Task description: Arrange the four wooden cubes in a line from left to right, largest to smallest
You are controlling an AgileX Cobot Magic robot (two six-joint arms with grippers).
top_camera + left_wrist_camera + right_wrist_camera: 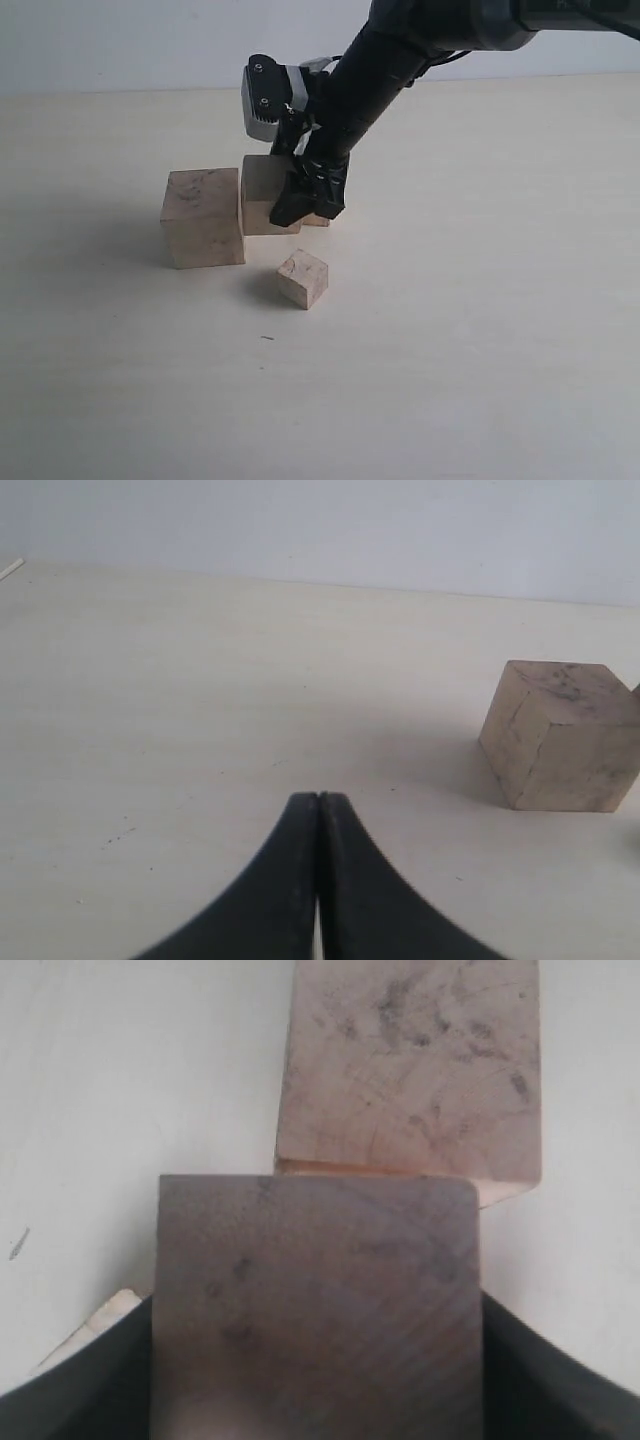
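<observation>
Now: my right gripper is clamped on the second-largest cube, just beside the largest cube.

My right fingers press on opposite faces of that cube, and the largest one stands immediately to its left in the exterior view. I cannot tell whether the two touch. A small cube sits turned askew on the table in front, apart from the pair. A sliver of another cube shows behind my right fingers. My left gripper is pressed together on nothing, well above the table.
</observation>
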